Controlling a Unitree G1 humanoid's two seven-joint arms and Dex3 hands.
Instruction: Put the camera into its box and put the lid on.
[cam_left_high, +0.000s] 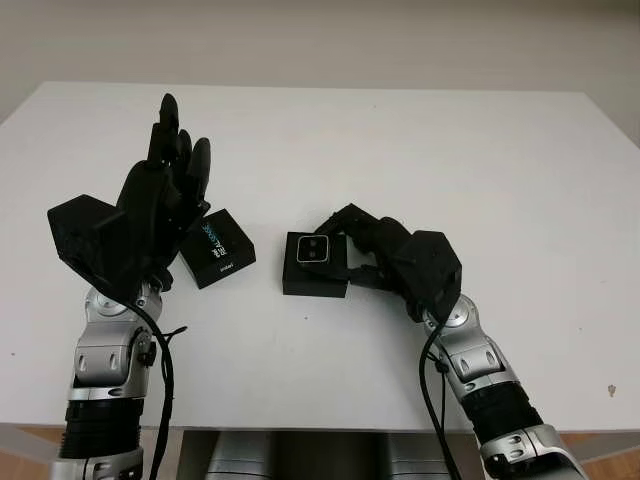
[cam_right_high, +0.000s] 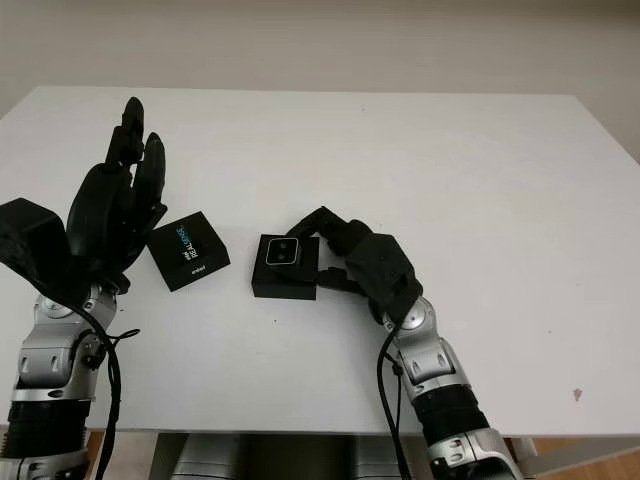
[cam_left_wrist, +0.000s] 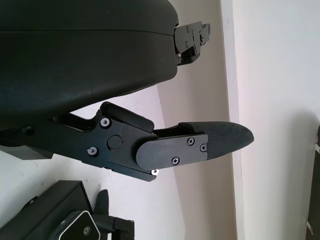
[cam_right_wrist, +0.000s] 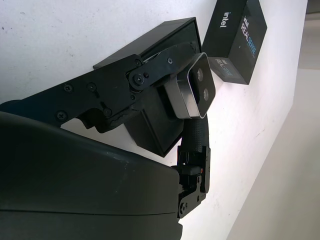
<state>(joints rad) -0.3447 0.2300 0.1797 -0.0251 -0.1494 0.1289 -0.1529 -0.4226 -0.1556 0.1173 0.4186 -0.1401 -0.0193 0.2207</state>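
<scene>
Both the left hand (cam_left_high: 150, 215) and the right hand (cam_left_high: 400, 262) are matte black, with bulky angular shells and three jointed fingers (cam_left_wrist: 200, 145) whose segments are fastened by small silver screws. Behind each hand sits a silver metal wrist (cam_left_high: 108, 345) above a ribbed black forearm sleeve (cam_left_high: 100, 428), and a thin black cable (cam_left_high: 165, 385) loops loosely alongside each wrist.

Printed on black lid (cam_right_wrist: 235, 37), right wrist view: "intel" and "REALSENSE", white and blue lettering. Same print on lid top in eye views, too small to read.
</scene>
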